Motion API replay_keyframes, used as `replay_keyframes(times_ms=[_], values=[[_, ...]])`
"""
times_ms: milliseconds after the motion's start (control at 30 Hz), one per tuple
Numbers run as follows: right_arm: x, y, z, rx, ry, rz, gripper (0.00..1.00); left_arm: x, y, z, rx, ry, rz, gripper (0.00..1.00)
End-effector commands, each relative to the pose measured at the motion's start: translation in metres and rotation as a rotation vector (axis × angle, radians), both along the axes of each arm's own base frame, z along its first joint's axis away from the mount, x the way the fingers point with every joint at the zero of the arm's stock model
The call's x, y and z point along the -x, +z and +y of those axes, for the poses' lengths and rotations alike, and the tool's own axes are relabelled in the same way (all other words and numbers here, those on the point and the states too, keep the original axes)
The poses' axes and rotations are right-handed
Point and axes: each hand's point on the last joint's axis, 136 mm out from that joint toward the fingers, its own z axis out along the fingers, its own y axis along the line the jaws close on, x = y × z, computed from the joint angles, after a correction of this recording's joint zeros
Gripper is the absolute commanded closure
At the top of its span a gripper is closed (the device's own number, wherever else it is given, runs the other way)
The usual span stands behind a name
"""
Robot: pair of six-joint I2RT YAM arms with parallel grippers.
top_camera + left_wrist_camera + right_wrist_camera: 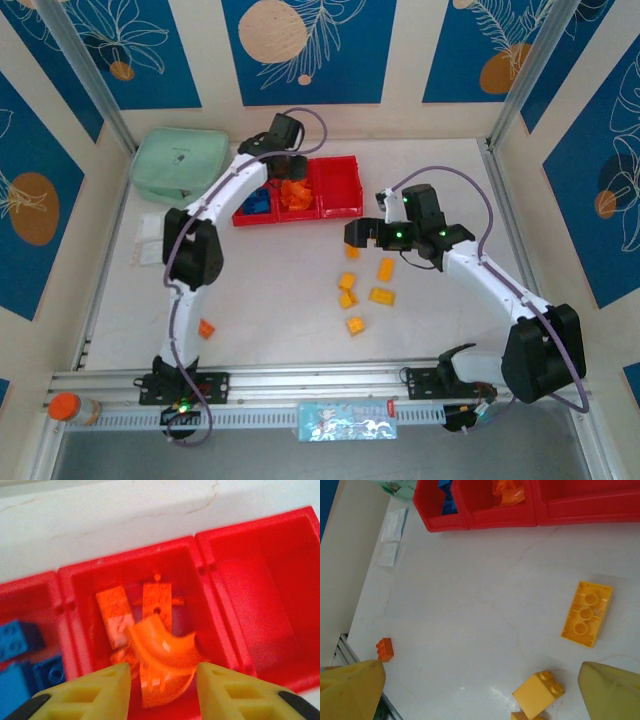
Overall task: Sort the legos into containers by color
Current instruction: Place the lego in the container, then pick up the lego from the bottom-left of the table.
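Note:
Three joined red bins (338, 185) stand at the back. Blue bricks (255, 203) lie in the left one and orange bricks (297, 195) in the middle one; the right bin (270, 580) looks bare. My left gripper (162, 682) hovers open over the middle bin (80, 605). A blurred curved orange brick (162, 650) sits just below the gap, among other orange bricks (114, 612). My right gripper (480, 695) is open high over the table. A yellow cube (538, 692) and a long yellow brick (586, 613) lie near its right finger. Several yellow bricks (382, 295) are scattered mid-table. A small orange brick (206, 328) lies near left.
A mint green pouch (180, 165) lies at the back left beside the bins. Clear packets (148, 245) rest near the left wall, also seen from the right wrist as clear packets (387, 555). A metal rail (300, 385) runs along the near edge.

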Motion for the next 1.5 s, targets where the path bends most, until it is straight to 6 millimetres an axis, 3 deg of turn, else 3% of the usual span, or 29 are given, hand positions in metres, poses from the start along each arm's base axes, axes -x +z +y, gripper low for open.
replay_keyframes(times_ms=[0,167,567,733,1033,1267,1467], values=[[0.018,0.005,0.019,-0.008,0.112,-0.017,0.01,0.045,0.049,0.011,0.039,-0.02,-0.032,0.58],[0.046,-0.004,0.048,0.013,0.236,-0.036,0.01,0.111,0.041,0.039,0.05,0.011,0.015,0.53],[0.112,-0.03,0.119,-0.019,0.51,-0.118,0.01,0.275,-0.025,0.136,-0.099,0.301,0.273,0.37],[0.122,-0.049,0.136,-0.008,0.568,-0.153,0.01,0.321,-0.054,0.171,-0.168,0.468,0.372,0.16],[0.119,-0.076,0.142,0.021,0.566,-0.157,0.01,0.356,-0.095,0.205,-0.231,0.693,0.422,0.06],[0.115,-0.078,0.142,0.041,0.549,-0.158,0.01,0.36,-0.134,0.2,-0.143,0.767,0.46,0.05],[0.106,-0.077,0.135,0.062,0.5,-0.184,0.01,0.357,-0.157,0.197,-0.072,0.817,0.484,0.14]])
